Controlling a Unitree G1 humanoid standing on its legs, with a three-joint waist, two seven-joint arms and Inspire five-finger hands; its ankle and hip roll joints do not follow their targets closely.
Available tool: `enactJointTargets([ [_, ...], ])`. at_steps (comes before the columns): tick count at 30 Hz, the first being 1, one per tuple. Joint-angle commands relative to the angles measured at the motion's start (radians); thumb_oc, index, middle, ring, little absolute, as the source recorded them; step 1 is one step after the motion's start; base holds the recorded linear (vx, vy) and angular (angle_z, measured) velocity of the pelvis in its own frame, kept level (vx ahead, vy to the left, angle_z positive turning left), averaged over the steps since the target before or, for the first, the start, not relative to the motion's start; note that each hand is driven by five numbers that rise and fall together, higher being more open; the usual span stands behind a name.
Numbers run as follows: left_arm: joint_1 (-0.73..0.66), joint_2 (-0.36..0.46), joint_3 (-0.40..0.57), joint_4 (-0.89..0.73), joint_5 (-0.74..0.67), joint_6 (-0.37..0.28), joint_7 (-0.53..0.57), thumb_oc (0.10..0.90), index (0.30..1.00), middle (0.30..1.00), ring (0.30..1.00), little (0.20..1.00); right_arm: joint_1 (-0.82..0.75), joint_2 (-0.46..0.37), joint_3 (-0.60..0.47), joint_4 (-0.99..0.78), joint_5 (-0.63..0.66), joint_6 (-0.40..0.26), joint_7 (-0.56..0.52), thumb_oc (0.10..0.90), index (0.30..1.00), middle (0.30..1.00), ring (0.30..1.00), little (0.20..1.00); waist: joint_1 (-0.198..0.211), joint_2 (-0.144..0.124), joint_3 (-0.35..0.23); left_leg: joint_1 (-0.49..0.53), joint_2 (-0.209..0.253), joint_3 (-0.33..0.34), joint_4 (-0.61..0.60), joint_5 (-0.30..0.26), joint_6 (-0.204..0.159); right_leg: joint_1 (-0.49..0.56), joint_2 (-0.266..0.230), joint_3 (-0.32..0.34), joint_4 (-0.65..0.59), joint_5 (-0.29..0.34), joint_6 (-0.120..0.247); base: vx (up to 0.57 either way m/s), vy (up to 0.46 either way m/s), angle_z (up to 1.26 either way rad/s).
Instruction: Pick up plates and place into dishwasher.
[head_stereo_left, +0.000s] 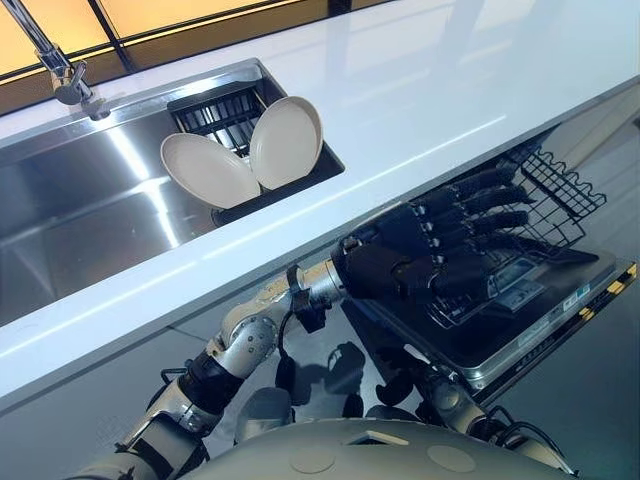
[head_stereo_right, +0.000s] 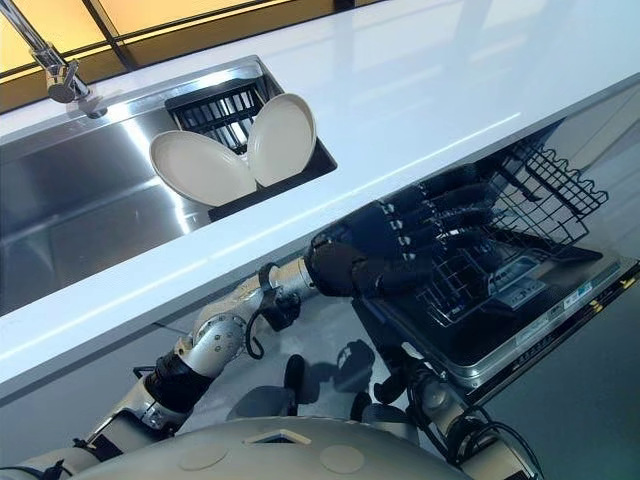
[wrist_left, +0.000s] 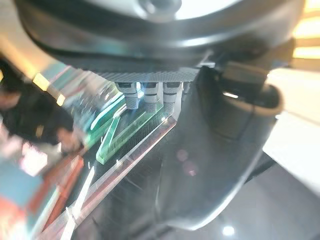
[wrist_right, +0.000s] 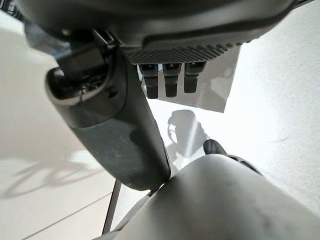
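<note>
Now we see two cream plates (head_stereo_left: 245, 158) standing on edge in a black rack (head_stereo_left: 222, 112) at the end of the steel sink (head_stereo_left: 90, 210), far from the tap (head_stereo_left: 55, 62). The plates lean apart in a V and touch where their rims meet. Around the sink lies the white bench (head_stereo_left: 430, 90), and the plates are well apart from both hands. Below the front edge of the bench, away from the sink, the dishwasher (head_stereo_left: 520, 300) stands open with its door down and its black wire basket (head_stereo_left: 560, 195) pulled out. Our left hand (head_stereo_left: 430, 250) hovers over this basket with the fingers stretched out and spread, holding nothing. Our right hand (wrist_right: 115, 135) shows in its own wrist view over a pale floor; its fingers look straight and loose, with nothing in them.
</note>
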Motion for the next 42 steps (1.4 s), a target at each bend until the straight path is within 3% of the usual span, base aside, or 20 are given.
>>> enactJointTargets([
  [1,-0.026,-0.105,-0.028,-0.032,-0.221,0.14,-0.021,0.8,0.9,0.9,0.9,0.9,-0.03,0.015,0.053,-0.028,0.012,-0.021,-0.019,0.8,0.9,0.9,0.9,0.9,0.002,-0.02,0.021,0.022,-0.003,0.06,0.115,-0.157,0.004,-0.099,-0.01,0.037,0.088,0.037,0.013,-0.02,-0.021,0.06],
  [2,-0.014,-0.115,-0.047,0.009,-0.221,0.162,-0.038,0.8,0.9,0.9,0.9,0.9,-0.035,0.015,0.048,-0.021,0.006,-0.026,-0.019,0.8,0.9,0.9,0.9,0.9,0.0,-0.02,0.023,0.022,-0.003,0.063,0.111,-0.156,0.004,-0.098,-0.01,0.038,0.085,0.039,0.015,-0.01,-0.018,0.11],
  [4,0.001,-0.127,-0.065,0.062,-0.199,0.143,-0.109,0.8,0.9,0.9,0.9,0.9,-0.041,0.015,0.042,-0.01,0.004,-0.038,-0.02,0.8,0.9,0.9,0.9,0.9,-0.001,-0.02,0.022,0.027,-0.002,0.069,0.103,-0.155,0.003,-0.094,-0.01,0.039,0.077,0.041,0.018,0.0,-0.011,0.14],
  [5,0.006,-0.124,-0.072,0.079,-0.152,0.06,-0.181,0.8,0.9,0.9,0.9,0.9,-0.044,0.013,0.038,-0.01,0.013,-0.039,-0.016,0.8,0.9,0.9,0.9,0.9,-0.003,-0.02,0.019,0.031,-0.002,0.074,0.094,-0.153,0.002,-0.091,-0.01,0.041,0.068,0.044,0.021,0.0,-0.004,0.07],
  [6,0.006,-0.118,-0.071,0.072,-0.143,0.036,-0.199,0.8,0.9,0.9,0.9,0.9,-0.042,0.011,0.038,-0.016,0.014,-0.036,-0.014,0.8,0.9,0.9,0.9,0.9,-0.005,-0.02,0.019,0.032,-0.002,0.076,0.09,-0.152,0.001,-0.091,-0.011,0.042,0.065,0.045,0.023,0.0,0.0,0.0],
  [8,0.001,-0.104,-0.064,0.045,-0.052,-0.115,-0.224,0.8,0.9,0.9,0.9,0.9,-0.034,0.01,0.043,-0.029,0.009,-0.027,-0.01,0.8,0.9,0.9,0.9,0.9,-0.007,-0.02,0.018,0.033,-0.002,0.082,0.083,-0.15,0.0,-0.09,-0.012,0.044,0.058,0.047,0.026,0.0,0.0,0.0],
  [12,-0.032,-0.055,-0.023,-0.036,0.148,-0.432,-0.13,0.8,0.9,0.9,0.9,0.9,-0.003,0.006,0.05,-0.055,0.029,-0.01,-0.01,0.8,0.9,0.9,0.9,0.9,-0.01,-0.018,0.012,0.028,-0.004,0.083,0.083,-0.148,0.001,-0.089,-0.013,0.048,0.049,0.049,0.03,-0.03,0.012,-0.03],
  [14,-0.045,-0.017,0.052,-0.08,0.194,-0.488,-0.002,0.8,0.9,0.9,0.9,0.9,0.02,-0.001,0.039,-0.071,0.037,-0.005,-0.002,0.8,0.9,0.9,0.9,0.9,-0.009,-0.014,0.006,0.032,-0.009,0.08,0.082,-0.149,0.004,-0.081,-0.014,0.049,0.041,0.049,0.033,-0.01,0.027,-0.07],
  [16,-0.051,-0.001,0.104,-0.092,0.198,-0.507,0.043,0.8,0.9,0.9,0.9,0.9,0.033,-0.004,0.03,-0.077,0.036,-0.002,0.003,0.8,0.9,0.9,0.9,0.9,-0.006,-0.012,0.001,0.034,-0.011,0.078,0.082,-0.15,0.006,-0.076,-0.015,0.048,0.036,0.05,0.033,0.0,0.014,-0.02],
  [21,-0.035,0.077,0.392,-0.177,0.136,-0.506,0.177,0.8,0.9,0.9,0.9,0.9,0.08,-0.01,-0.011,-0.066,-0.022,0.0,0.016,0.8,0.9,0.9,0.9,0.9,0.005,-0.001,-0.026,0.043,-0.022,0.077,0.078,-0.147,0.007,-0.059,-0.02,0.051,0.024,0.047,0.033,0.06,0.078,-0.01],
  [22,-0.026,0.096,0.49,-0.211,0.103,-0.494,0.217,0.8,0.9,0.9,0.9,0.9,0.089,-0.008,-0.021,-0.048,-0.041,-0.01,0.011,0.8,0.9,0.9,0.9,0.9,0.01,0.004,-0.036,0.049,-0.024,0.076,0.072,-0.144,0.005,-0.055,-0.022,0.05,0.025,0.042,0.033,0.08,0.112,-0.02],
  [25,-0.033,0.112,0.581,-0.235,0.074,-0.478,0.27,0.8,0.9,0.9,0.9,0.9,0.095,-0.003,-0.025,-0.038,-0.058,-0.011,0.004,0.8,0.9,0.9,0.9,0.9,0.014,0.009,-0.047,0.058,-0.027,0.072,0.062,-0.139,0.006,-0.049,-0.025,0.049,0.028,0.036,0.03,0.07,0.104,0.01],
  [29,-0.075,0.179,0.693,-0.235,0.158,-0.541,0.38,0.8,0.9,0.9,0.9,0.9,0.092,-0.004,-0.015,-0.041,-0.06,-0.008,0.002,0.8,0.9,0.9,0.9,0.9,0.015,0.019,-0.064,0.079,-0.031,0.074,0.038,-0.137,0.009,-0.042,-0.031,0.044,0.031,0.025,0.028,0.07,0.107,0.02],
  [31,-0.097,0.222,0.727,-0.22,0.276,-0.582,0.447,0.8,0.9,0.9,0.9,0.9,0.093,-0.005,-0.011,-0.054,-0.066,-0.002,0.008,0.8,0.9,0.9,0.9,0.9,0.015,0.023,-0.071,0.087,-0.032,0.077,0.029,-0.138,0.01,-0.039,-0.034,0.042,0.032,0.021,0.028,0.06,0.081,0.01],
  [33,-0.124,0.303,0.784,-0.189,0.573,-0.642,0.584,0.8,0.9,0.9,0.9,0.9,0.093,-0.009,-0.009,-0.068,-0.066,0.002,0.018,0.8,0.9,0.9,0.9,0.9,0.014,0.028,-0.077,0.101,-0.033,0.082,0.018,-0.142,0.01,-0.031,-0.035,0.041,0.034,0.013,0.029,0.07,0.084,-0.01],
  [35,-0.141,0.371,0.818,-0.159,0.85,-0.641,0.705,0.8,0.9,0.9,0.9,0.9,0.093,-0.012,-0.007,-0.074,-0.063,0.006,0.024,0.8,0.9,0.9,0.9,0.9,0.013,0.032,-0.086,0.1,-0.034,0.085,0.012,-0.139,0.011,-0.034,-0.037,0.039,0.034,0.014,0.03,0.04,0.071,-0.04],
  [36,-0.151,0.476,0.856,-0.095,1.045,-0.633,0.791,0.8,0.9,0.9,0.9,0.9,0.095,-0.019,-0.011,-0.081,-0.065,0.01,0.034,0.8,0.9,0.9,0.9,0.9,0.012,0.038,-0.091,0.104,-0.034,0.09,0.009,-0.142,0.012,-0.032,-0.038,0.039,0.034,0.013,0.031,0.06,0.068,-0.03],
  [39,-0.162,0.749,0.901,0.121,1.368,-0.601,0.893,0.8,0.9,0.9,0.9,0.9,0.104,-0.04,-0.018,-0.083,-0.069,0.01,0.055,0.8,0.9,0.9,0.9,0.9,0.007,0.049,-0.103,0.109,-0.037,0.108,0.007,-0.147,0.017,-0.033,-0.041,0.036,0.035,0.014,0.038,0.04,0.079,-0.09],
  [40,-0.156,0.841,0.9,0.192,1.373,-0.602,0.885,0.8,0.9,0.9,0.9,0.9,0.107,-0.054,-0.024,-0.08,-0.069,0.004,0.063,0.8,0.9,0.9,0.9,0.9,0.006,0.054,-0.105,0.112,-0.038,0.115,0.008,-0.15,0.019,-0.034,-0.044,0.034,0.038,0.015,0.041,0.02,0.06,-0.13],
  [42,-0.139,0.918,0.895,0.26,1.421,-0.606,0.875,0.8,0.9,0.9,0.9,0.9,0.11,-0.066,-0.032,-0.079,-0.067,-0.001,0.07,0.8,0.9,0.9,0.9,0.9,0.008,0.057,-0.105,0.114,-0.04,0.119,0.01,-0.153,0.023,-0.036,-0.046,0.034,0.042,0.015,0.044,0.02,0.051,-0.08],
])
